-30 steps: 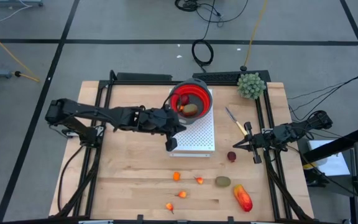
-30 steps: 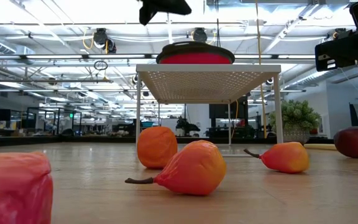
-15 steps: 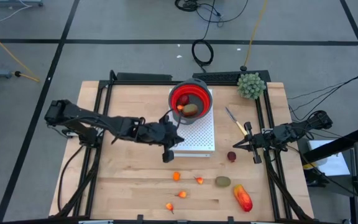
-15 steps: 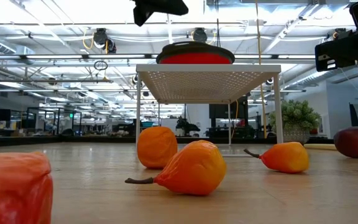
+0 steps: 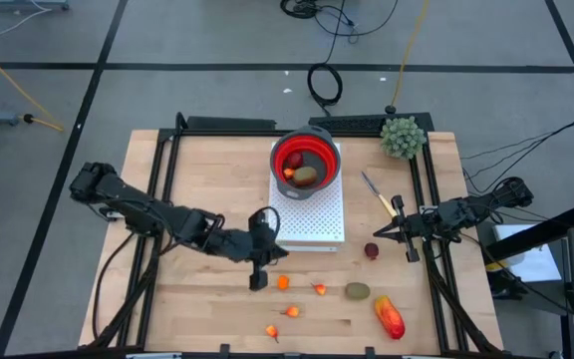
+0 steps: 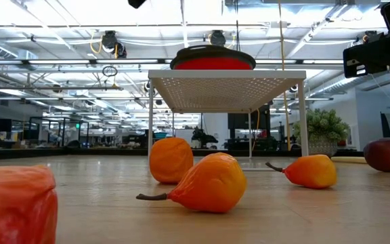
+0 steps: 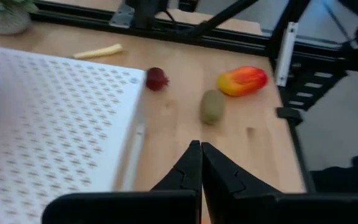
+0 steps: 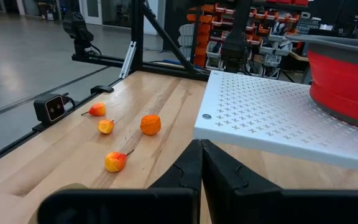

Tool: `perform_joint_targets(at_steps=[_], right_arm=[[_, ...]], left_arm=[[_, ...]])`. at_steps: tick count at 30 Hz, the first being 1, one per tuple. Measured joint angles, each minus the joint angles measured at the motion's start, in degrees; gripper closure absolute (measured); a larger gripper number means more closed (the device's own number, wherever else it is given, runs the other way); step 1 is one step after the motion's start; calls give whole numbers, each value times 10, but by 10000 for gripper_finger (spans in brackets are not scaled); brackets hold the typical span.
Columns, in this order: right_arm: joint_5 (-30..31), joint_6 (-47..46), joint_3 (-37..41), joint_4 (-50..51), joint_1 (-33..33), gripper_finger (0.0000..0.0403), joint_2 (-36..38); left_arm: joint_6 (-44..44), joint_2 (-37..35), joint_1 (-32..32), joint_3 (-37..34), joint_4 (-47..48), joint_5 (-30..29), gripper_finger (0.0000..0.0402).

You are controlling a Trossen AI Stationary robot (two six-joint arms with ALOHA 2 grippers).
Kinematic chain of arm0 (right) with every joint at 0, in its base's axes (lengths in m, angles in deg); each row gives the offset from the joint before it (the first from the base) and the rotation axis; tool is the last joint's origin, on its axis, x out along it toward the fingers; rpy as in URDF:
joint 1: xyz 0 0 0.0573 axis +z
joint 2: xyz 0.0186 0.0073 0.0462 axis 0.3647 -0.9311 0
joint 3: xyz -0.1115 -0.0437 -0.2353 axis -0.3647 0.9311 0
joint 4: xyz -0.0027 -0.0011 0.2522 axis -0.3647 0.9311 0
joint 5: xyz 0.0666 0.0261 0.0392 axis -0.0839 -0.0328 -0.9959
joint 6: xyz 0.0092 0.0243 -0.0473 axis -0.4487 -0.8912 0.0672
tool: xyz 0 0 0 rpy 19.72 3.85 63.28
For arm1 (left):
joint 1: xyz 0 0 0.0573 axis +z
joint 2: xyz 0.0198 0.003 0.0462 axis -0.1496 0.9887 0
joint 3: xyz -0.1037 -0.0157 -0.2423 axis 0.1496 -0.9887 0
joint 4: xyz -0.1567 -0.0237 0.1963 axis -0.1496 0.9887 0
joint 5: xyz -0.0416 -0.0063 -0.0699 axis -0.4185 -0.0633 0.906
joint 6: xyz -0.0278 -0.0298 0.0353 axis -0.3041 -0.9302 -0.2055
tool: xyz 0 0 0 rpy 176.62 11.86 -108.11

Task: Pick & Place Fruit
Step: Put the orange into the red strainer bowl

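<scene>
Both jaws are pressed together and hold nothing. Left gripper [image 5: 258, 283] hovers beside the small orange fruit [image 5: 283, 282] on the counter [image 5: 197, 299], so the step looks like a reach. Next it must open and descend; the bowl [image 5: 306, 160] already holds 3 pieces.

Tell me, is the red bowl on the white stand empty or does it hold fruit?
Not empty. In the high view the red bowl on the white perforated stand holds a brown-green oval, a small red piece and a small orange one.

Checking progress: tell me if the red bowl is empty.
No, the red bowl on the white stand holds fruit.
</scene>
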Motion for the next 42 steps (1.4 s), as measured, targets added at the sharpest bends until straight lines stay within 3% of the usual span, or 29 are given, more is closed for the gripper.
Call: perform_joint_targets(at_steps=[14, 28, 42], right_arm=[[0, 0, 0, 0, 0, 403, 0], [0, 1, 0, 0, 0, 403, 0], [0, 2, 0, 0, 0, 403, 0]], left_arm=[[-153, 17, -77, 0, 7, -58, 400], [-319, 91, -78, 0, 5, -72, 401], [-411, 100, -78, 0, 32, -107, 401]])
